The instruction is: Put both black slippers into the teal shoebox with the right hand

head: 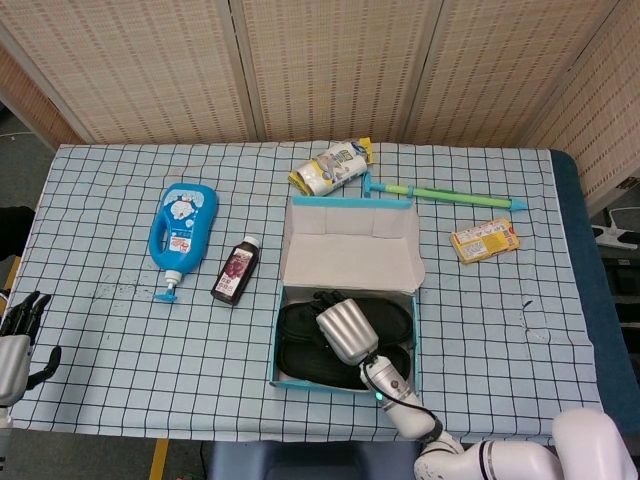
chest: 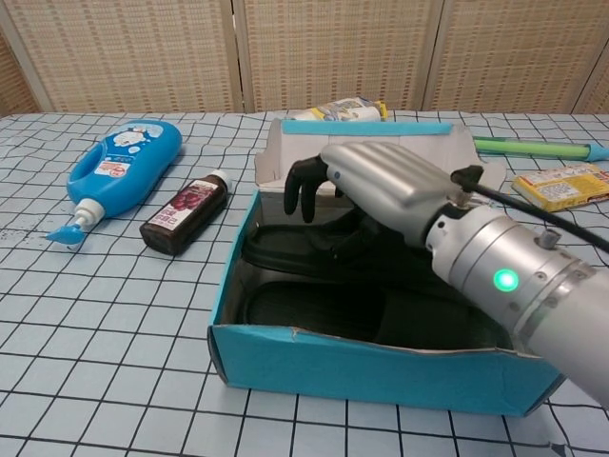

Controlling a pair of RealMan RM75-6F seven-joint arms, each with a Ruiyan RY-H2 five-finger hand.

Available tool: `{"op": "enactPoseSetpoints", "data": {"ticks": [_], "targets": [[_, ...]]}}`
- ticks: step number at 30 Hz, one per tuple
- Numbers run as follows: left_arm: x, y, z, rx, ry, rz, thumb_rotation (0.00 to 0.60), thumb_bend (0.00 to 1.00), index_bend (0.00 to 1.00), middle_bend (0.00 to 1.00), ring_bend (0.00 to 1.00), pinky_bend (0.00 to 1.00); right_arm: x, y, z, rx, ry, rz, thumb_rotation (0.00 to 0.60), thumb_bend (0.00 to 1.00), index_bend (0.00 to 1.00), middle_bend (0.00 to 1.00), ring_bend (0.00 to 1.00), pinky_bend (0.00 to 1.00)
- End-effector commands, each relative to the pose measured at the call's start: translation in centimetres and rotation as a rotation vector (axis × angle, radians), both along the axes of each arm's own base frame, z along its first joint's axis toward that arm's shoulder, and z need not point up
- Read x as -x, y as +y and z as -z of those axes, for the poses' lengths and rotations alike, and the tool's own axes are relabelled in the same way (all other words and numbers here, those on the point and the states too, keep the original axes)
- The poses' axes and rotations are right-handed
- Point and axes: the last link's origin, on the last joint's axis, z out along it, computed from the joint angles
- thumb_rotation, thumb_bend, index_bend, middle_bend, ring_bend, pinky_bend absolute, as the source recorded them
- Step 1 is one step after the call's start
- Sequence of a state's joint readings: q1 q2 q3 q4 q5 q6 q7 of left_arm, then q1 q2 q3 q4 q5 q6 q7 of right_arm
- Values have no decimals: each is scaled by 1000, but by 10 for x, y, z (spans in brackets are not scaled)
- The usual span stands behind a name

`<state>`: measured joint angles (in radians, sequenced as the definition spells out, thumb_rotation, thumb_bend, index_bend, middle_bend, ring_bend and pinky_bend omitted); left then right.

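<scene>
The teal shoebox stands open in the middle of the table, its lid flap upright at the back. Both black slippers lie inside it: one toward the back, the other toward the front. My right hand hovers above the box with its dark fingers hanging down apart, holding nothing and clear of the slippers. My left hand rests off the table's front left edge, fingers spread and empty.
A blue bottle and a small dark bottle lie left of the box. Behind it are a snack bag and a green stick. A yellow packet lies to the right.
</scene>
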<state>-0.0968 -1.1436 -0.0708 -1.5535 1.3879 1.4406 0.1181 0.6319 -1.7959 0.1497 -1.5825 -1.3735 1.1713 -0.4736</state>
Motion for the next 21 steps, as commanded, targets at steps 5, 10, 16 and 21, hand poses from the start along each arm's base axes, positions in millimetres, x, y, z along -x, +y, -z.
{"op": "enactPoseSetpoints", "data": {"ticks": [5,10,16,21], "targets": [[0,0,1,2,2,-4,600,414,30,0,90,543,6,-2,-55,44,-83,-6,600,373,387,418,222,308],[-1,-1,0,3,2,1,600,413,30,0,90,543,46,2,-91,149,49,12,600,373,387,419,222,309],[-3,-3,-1,-4,8,15,600,413,33,0,90,544,149,25,-131,329,330,124,600,129,230,278,110,263],[-8,-6,0,-10,21,33,600,414,33,0,90,544,215,37,-150,353,352,281,600,65,63,56,0,124]]}}
